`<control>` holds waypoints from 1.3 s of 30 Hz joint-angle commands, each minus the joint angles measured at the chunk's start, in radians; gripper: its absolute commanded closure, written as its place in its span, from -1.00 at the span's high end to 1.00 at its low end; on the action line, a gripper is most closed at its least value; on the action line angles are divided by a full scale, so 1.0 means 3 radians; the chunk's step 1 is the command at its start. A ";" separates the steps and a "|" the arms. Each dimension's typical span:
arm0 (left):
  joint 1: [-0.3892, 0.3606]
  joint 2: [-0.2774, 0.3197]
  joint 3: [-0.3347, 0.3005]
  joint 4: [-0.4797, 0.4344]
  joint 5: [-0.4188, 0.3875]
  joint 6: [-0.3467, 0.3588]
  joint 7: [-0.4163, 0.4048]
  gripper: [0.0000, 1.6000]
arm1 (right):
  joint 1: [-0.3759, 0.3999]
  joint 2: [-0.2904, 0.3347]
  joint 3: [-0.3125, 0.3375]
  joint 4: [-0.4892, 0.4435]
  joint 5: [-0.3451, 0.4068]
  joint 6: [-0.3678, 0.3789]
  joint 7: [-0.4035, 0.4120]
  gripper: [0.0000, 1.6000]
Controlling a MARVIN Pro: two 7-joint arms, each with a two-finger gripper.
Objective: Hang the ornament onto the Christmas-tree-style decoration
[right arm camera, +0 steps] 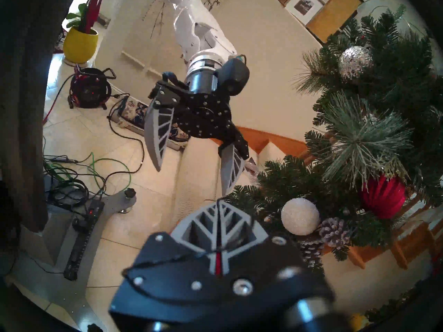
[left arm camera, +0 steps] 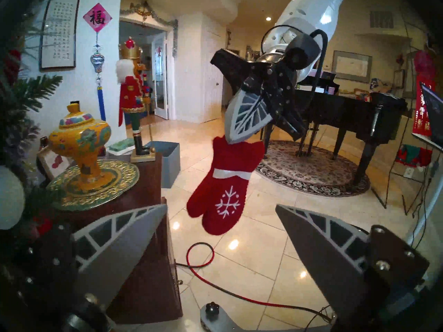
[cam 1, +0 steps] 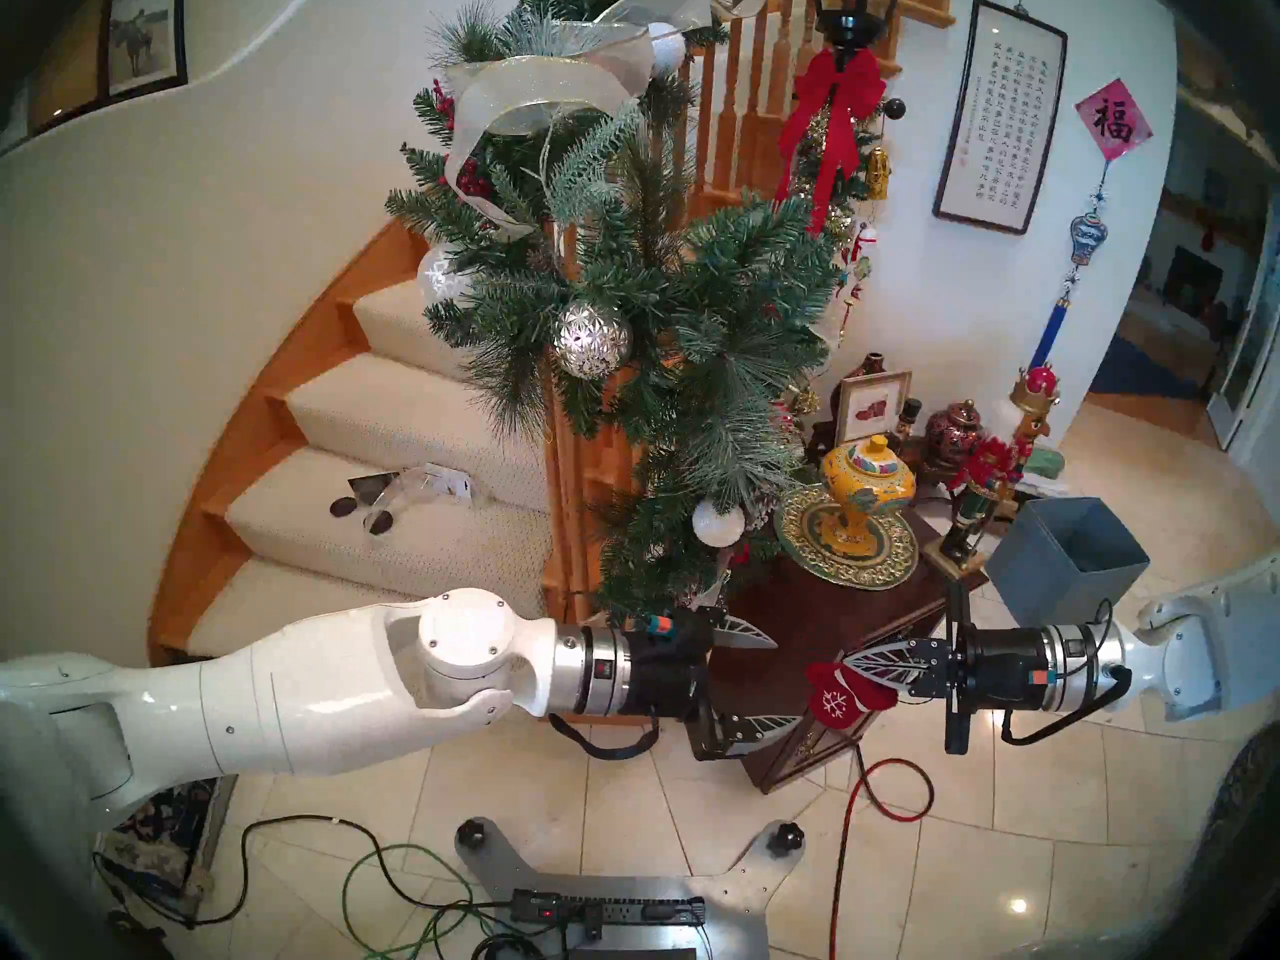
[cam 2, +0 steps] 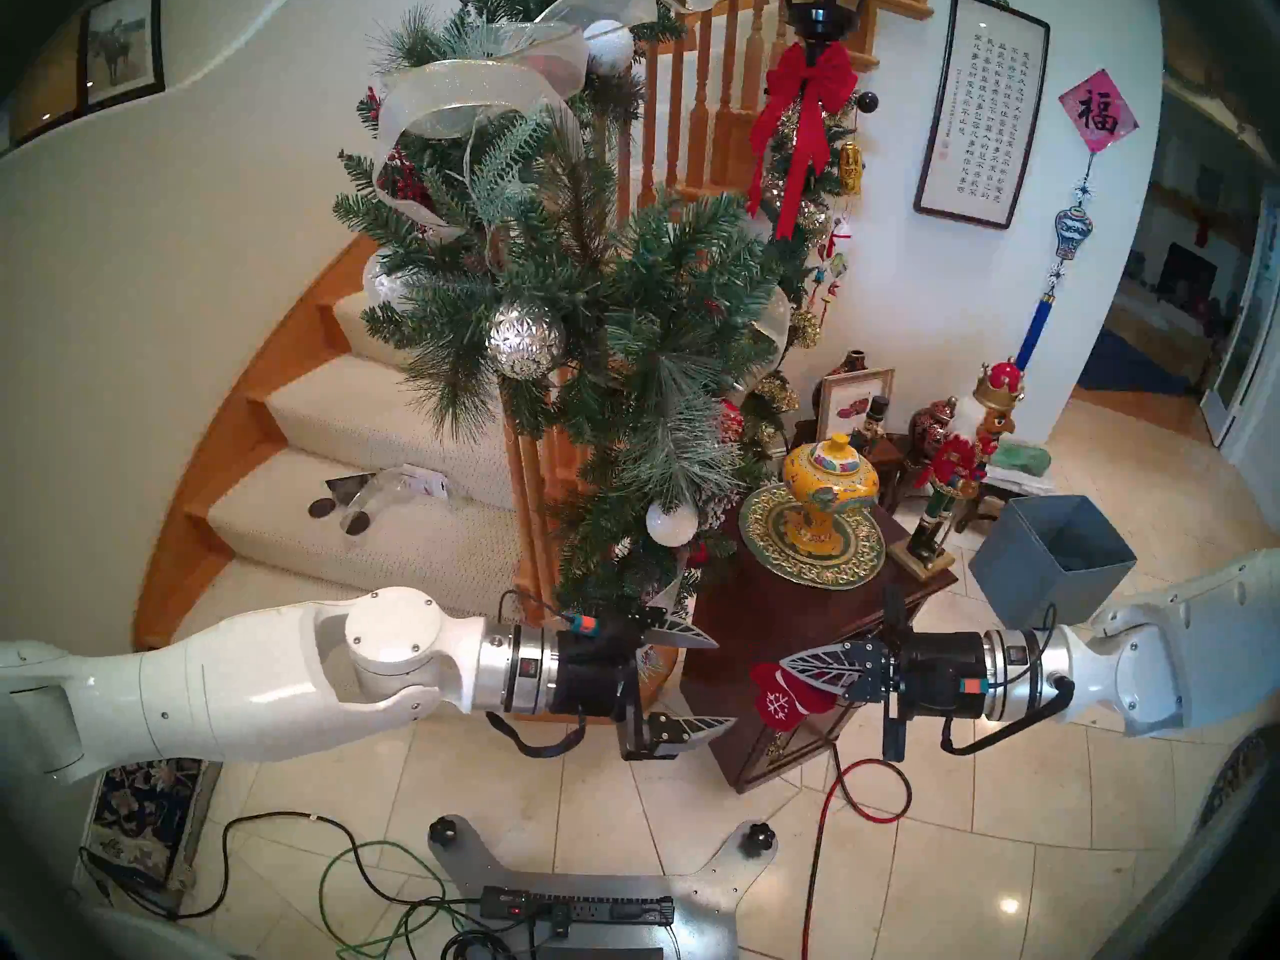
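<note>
Right gripper (cam 1: pixel 853 663) clamped on red mitten ornament (cam 1: pixel 839 695), seemingly by its cuff; left gripper (cam 1: pixel 781 680) spread wide, facing it beside the pine garland (cam 1: pixel 692 300).

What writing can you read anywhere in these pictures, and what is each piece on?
"福": black character on the red diamond wall hanging.
Framed calligraphy scroll: columns of Chinese characters, too small to read.
Red banner by the piano: gold characters, blurred.
Red mitten ornament: a white snowflake only, no words.
</note>
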 commanded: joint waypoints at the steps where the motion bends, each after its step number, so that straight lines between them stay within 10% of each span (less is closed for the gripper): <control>1: -0.0057 -0.0196 0.0054 0.0015 0.0010 0.0072 -0.0108 1.00 | 0.0347 -0.0356 -0.0276 -0.0167 0.0049 -0.0003 -0.0087 -1.00; 22: -0.0159 -0.0231 0.0071 0.0291 0.0008 0.0135 -0.0412 1.00 | 0.1077 -0.1130 -0.1187 -0.0766 0.0190 -0.0003 -0.0269 -1.00; 39: -0.0134 -0.0088 -0.0013 0.0253 -0.0074 -0.0032 -0.0621 1.00 | 0.1410 -0.1153 -0.1355 -0.0968 0.0245 -0.0003 -0.0157 -1.00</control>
